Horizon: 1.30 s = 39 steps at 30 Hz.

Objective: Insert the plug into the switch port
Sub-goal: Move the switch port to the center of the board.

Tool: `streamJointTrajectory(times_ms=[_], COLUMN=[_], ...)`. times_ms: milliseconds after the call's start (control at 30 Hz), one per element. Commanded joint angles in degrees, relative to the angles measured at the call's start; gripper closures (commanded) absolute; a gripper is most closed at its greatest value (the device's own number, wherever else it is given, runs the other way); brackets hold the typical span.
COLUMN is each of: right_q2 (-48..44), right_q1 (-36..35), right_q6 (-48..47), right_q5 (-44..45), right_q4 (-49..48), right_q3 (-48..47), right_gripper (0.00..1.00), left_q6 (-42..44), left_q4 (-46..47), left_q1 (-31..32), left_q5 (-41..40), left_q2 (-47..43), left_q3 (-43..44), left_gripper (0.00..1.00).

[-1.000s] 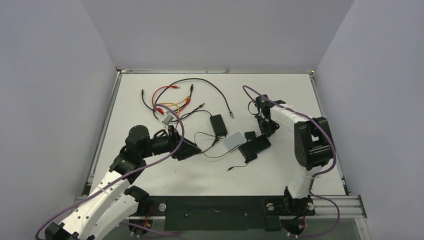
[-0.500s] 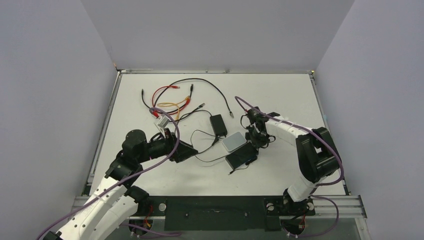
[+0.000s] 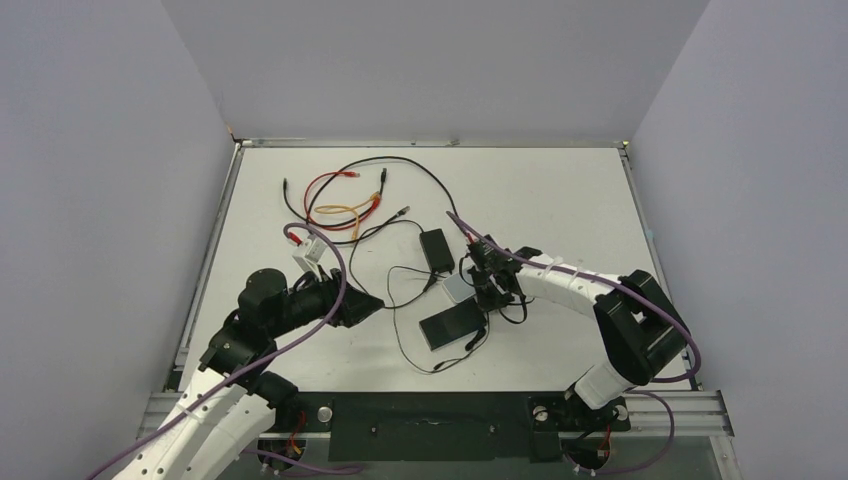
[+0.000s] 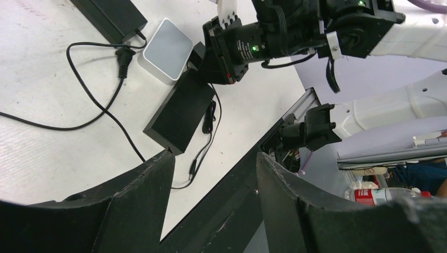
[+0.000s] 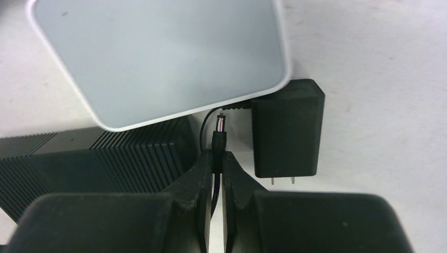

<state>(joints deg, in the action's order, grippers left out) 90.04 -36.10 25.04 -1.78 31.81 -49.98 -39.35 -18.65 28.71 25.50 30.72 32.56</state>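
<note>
Plug [image 5: 219, 126], clamped in the right end effector [image 5: 217, 157], points straight ahead between grey pad [image 5: 158, 58] and adapter brick [image 5: 287, 129], whereas the switch [image 5: 79, 158] lies just left of it, port face unseen; the left end effector [image 4: 214, 155], jaws apart and empty, sits farther off.

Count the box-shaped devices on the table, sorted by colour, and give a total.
Black: 3 (switch box, adapter brick, wall adapter)
Light grey: 1 (pad)
Total: 4
</note>
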Motion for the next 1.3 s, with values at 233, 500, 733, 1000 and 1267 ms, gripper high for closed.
streamJointTrajectory(times_ms=[233, 500, 733, 1000, 1267], right_q2=[1.79, 0.84, -1.37, -7.75, -13.06], right_q1=[-9.07, -9.52, -4.56, 4.7, 1.32], right_q6=[2.62, 1.62, 0.53, -2.0, -1.87], right_q5=[4.46, 10.09, 12.83, 12.12, 10.48], right_q4=[0.86, 3.51, 3.41, 3.39, 7.98], right_q3=[-6.09, -6.24, -2.5, 1.36, -1.99], right_gripper=[1.0, 1.0, 1.0, 1.0, 1.0], left_q6=[1.74, 3.27, 3.77, 3.86, 4.37], left_q4=[-5.08, -8.66, -9.44, -9.16, -8.83], left_q1=[-0.49, -0.49, -0.5, -0.58, -0.59], left_q5=[-5.09, -7.56, -8.19, -8.41, -8.11], left_q2=[-1.76, -2.23, -2.03, -1.63, -0.53], left_q3=[4.16, 6.62, 8.0, 8.34, 9.23], left_gripper=[0.44, 0.44, 0.44, 0.44, 0.44])
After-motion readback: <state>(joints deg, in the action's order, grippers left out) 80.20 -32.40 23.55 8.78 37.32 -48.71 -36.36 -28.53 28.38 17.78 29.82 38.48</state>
